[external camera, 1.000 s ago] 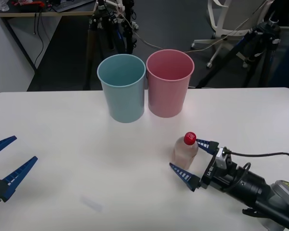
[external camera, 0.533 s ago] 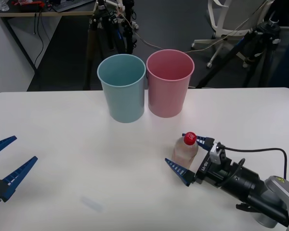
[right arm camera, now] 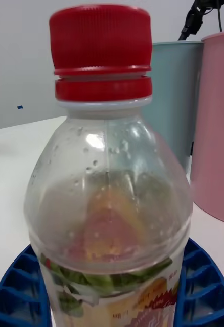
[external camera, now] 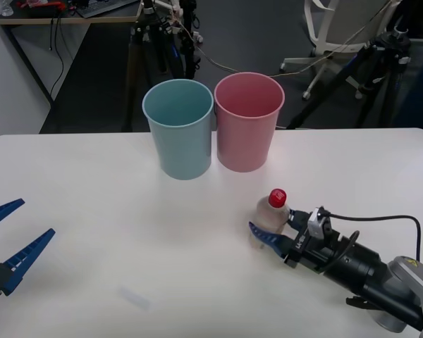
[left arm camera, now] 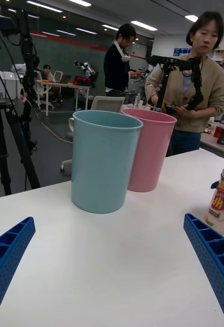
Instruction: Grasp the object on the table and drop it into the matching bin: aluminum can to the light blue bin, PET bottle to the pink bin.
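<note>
Now the right hand (external camera: 276, 234) has drawn its blue fingers in against the PET bottle (external camera: 271, 217), where half a second ago they stood spread around it. The bottle stands upright on the white bench (external camera: 113, 197), near the pink bin (external camera: 247, 132) and light blue bin (external camera: 179, 129). The left hand (external camera: 7, 243) hangs open at the bench's left edge. Tripods and an office chair stand behind.

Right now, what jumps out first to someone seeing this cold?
The right gripper closed around the red-capped PET bottle, standing upright on the table at front right. Behind it, the light blue bin and pink bin stand side by side. The left gripper waits open at the left edge.
</note>
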`<state>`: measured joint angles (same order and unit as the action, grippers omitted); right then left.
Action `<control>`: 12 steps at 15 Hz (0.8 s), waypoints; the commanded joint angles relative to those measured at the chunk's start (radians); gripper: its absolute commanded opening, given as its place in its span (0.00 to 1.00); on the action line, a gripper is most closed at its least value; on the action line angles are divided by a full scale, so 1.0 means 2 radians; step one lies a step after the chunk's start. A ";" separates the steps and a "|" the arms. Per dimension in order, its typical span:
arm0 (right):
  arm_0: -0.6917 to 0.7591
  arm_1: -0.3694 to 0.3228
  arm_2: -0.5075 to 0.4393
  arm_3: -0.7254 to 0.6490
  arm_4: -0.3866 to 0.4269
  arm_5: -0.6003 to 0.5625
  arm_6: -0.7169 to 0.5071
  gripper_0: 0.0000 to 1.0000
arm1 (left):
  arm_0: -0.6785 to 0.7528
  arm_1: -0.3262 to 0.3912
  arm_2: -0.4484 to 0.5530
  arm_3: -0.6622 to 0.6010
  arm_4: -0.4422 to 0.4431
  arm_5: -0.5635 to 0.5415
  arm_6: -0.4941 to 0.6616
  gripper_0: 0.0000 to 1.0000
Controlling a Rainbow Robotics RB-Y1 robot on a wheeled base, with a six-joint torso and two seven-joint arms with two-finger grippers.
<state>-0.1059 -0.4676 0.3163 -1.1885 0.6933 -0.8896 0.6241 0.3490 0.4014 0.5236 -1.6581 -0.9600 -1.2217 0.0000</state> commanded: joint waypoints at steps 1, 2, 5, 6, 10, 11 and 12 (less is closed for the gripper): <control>0.002 -0.003 0.000 0.000 -0.002 -0.002 -0.001 0.00 | 0.000 0.000 0.000 0.000 0.000 0.000 0.000 1.00; 0.002 -0.005 0.000 0.000 -0.002 -0.001 -0.002 0.00 | 0.000 0.000 0.000 0.000 0.000 0.000 0.000 1.00; 0.015 -0.018 0.000 -0.018 -0.014 0.001 -0.005 0.00 | 0.000 0.000 0.000 0.000 0.000 0.000 0.000 1.00; 0.028 -0.028 0.000 -0.043 -0.018 0.015 -0.007 0.00 | 0.000 0.000 0.000 0.000 0.000 0.000 0.000 1.00; 0.111 -0.085 0.001 -0.202 -0.057 0.128 -0.016 0.00 | 0.000 0.000 0.000 0.000 0.000 0.000 0.000 1.00; 0.127 -0.098 0.001 -0.232 -0.071 0.147 -0.018 0.00 | 0.000 0.000 0.000 0.000 0.000 0.000 0.000 1.00; 0.141 -0.110 -0.002 -0.259 -0.083 0.164 -0.021 0.00 | 0.000 0.000 0.000 0.000 0.000 0.000 0.000 1.00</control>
<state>0.1546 -0.6691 0.3154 -1.6660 0.5462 -0.5880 0.5861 0.3491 0.4014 0.5236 -1.6581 -0.9599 -1.2217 0.0000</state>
